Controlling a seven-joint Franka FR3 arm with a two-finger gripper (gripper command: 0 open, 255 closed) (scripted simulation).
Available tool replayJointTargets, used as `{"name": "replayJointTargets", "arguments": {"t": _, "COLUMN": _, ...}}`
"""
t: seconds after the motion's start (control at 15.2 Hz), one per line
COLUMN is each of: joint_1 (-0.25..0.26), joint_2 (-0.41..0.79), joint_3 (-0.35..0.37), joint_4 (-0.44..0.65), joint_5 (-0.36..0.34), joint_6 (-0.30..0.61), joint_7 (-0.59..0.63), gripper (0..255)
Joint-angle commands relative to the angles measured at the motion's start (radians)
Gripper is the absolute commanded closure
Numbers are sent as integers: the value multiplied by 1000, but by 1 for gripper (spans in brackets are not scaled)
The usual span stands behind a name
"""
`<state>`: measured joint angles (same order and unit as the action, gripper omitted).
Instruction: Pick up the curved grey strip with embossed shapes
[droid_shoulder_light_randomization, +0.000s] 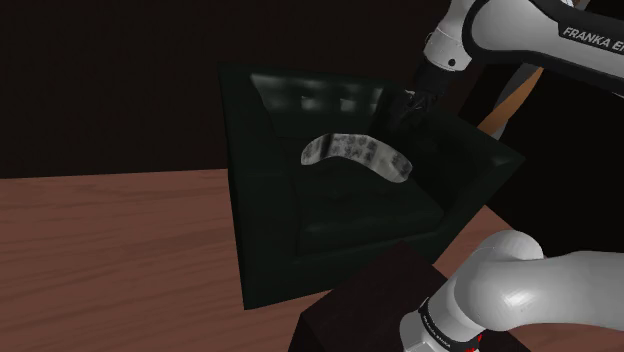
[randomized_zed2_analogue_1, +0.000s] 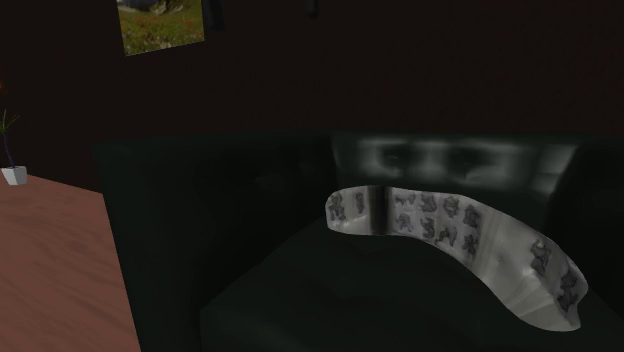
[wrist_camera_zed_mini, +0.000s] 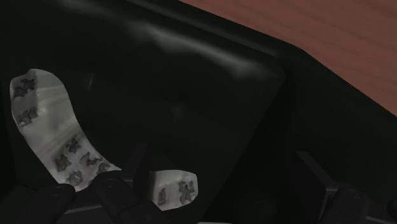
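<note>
The curved grey strip lies on the seat of the dark armchair, with one end well below the gripper. The claw seems to stand open and holds nothing. If it closes only on that end, the strip may tilt and slip out. The black fingertips are hard to make out against the dark cushion.

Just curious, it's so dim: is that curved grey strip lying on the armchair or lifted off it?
Lying on it, apparently: the curved grey strip spreads across the seat of the dark armchair.
</note>
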<state>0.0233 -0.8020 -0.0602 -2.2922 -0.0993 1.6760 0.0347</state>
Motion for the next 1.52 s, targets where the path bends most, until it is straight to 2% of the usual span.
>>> {"name": "replayJointTargets", "arguments": {"t": 0.0, "joint_1": 0, "joint_2": 0, "joint_3": 0, "joint_4": 0, "joint_5": 0, "joint_6": 0, "joint_7": 0, "gripper": 0}}
{"name": "replayJointTargets", "arguments": {"t": 0.46, "joint_1": 5, "joint_2": 127, "joint_3": -178, "joint_4": -2, "joint_5": -45, "joint_6": 131, "joint_7": -224, "gripper": 0}}
{"name": "replayJointTargets", "arguments": {"t": 0.86, "joint_1": 29, "joint_2": 296, "joint_3": -331, "joint_4": 58, "joint_5": -37, "joint_6": 233, "joint_7": -425, "gripper": 0}}
{"name": "replayJointTargets", "arguments": {"t": 1.19, "joint_1": 63, "joint_2": 476, "joint_3": -458, "joint_4": 150, "joint_5": 26, "joint_6": 300, "joint_7": -612, "gripper": 0}}
{"name": "replayJointTargets", "arguments": {"t": 1.45, "joint_1": 86, "joint_2": 649, "joint_3": -550, "joint_4": 253, "joint_5": 128, "joint_6": 331, "joint_7": -784, "gripper": 0}}
